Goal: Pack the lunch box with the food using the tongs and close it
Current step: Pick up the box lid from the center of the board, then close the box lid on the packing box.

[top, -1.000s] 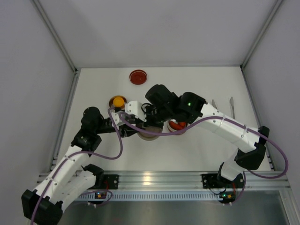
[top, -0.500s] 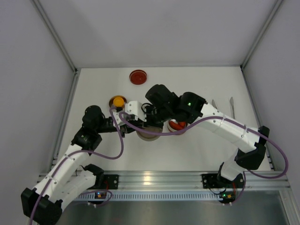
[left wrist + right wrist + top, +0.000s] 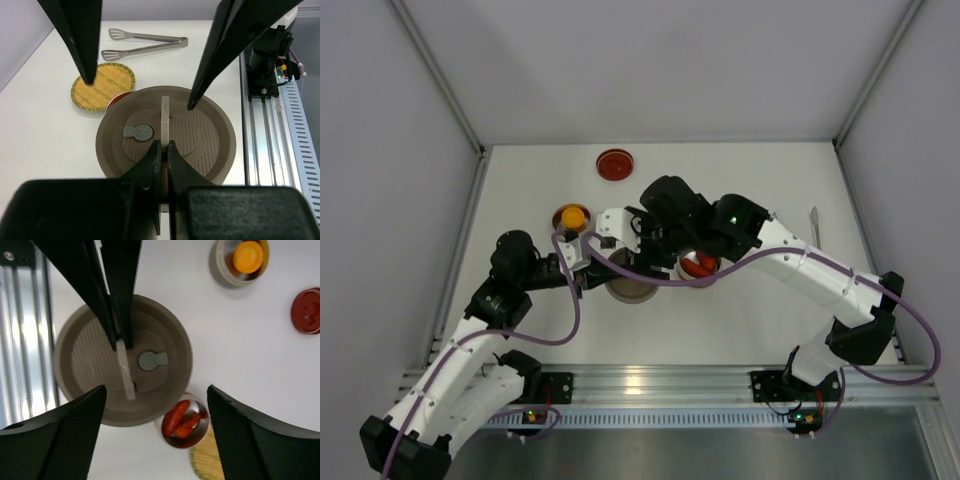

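Observation:
The round brown lunch box lid [image 3: 200, 135] is held up in the air, and my left gripper [image 3: 164, 145] is shut on its upright white handle strip [image 3: 165, 112]. The box beneath the lid is hidden. My right gripper [image 3: 156, 388] hovers above the lid [image 3: 85, 365], open wide and empty. Red food pieces [image 3: 182, 419] sit in a small tin just beside the lid. The orange-yellow piece [image 3: 248, 256] rests in another tin further off. The grey tongs [image 3: 145, 42] lie on the table beyond the yellow woven plate [image 3: 102, 87], untouched.
A red round lid [image 3: 614, 164] lies towards the back of the table. White walls close in the left, back and right sides. The aluminium rail [image 3: 272, 115] with the arm bases runs along the near edge, close to the lunch box.
My left gripper closed on the lid's handle strip. My right gripper, shut a second ago, opened wide and pulled up and back from the lid.

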`<state>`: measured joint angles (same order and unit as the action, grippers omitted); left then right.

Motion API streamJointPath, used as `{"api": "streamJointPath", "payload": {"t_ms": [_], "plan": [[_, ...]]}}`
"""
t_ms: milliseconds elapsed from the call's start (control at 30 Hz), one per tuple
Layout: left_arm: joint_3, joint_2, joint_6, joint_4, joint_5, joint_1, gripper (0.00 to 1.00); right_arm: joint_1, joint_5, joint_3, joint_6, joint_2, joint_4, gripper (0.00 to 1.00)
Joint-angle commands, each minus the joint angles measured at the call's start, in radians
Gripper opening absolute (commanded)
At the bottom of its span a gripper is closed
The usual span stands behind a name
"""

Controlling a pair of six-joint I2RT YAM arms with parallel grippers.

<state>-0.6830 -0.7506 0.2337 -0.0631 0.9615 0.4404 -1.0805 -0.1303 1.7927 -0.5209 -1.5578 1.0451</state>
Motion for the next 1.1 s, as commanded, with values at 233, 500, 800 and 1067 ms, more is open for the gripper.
{"api": "streamJointPath", "payload": {"t_ms": [233,500,800,1067], "plan": [[0.017,0.040,-0.063,-0.058,-0.226,-0.011,0.00,0.211,-0.061,-0.022,0.027,0.146,-0.023,0.99],[-0.015,-0.104,-0.171,0.009,-0.510,-0.205,0.00,0.438,-0.126,-0.169,0.085,0.278,-0.114,0.99],[-0.095,-0.354,-0.185,0.202,-0.561,-0.416,0.00,0.606,-0.255,-0.346,0.160,0.343,-0.204,0.99],[-0.047,-0.523,-0.114,0.460,-0.583,-0.419,0.00,0.640,-0.307,-0.403,0.191,0.337,-0.223,0.99]]}}
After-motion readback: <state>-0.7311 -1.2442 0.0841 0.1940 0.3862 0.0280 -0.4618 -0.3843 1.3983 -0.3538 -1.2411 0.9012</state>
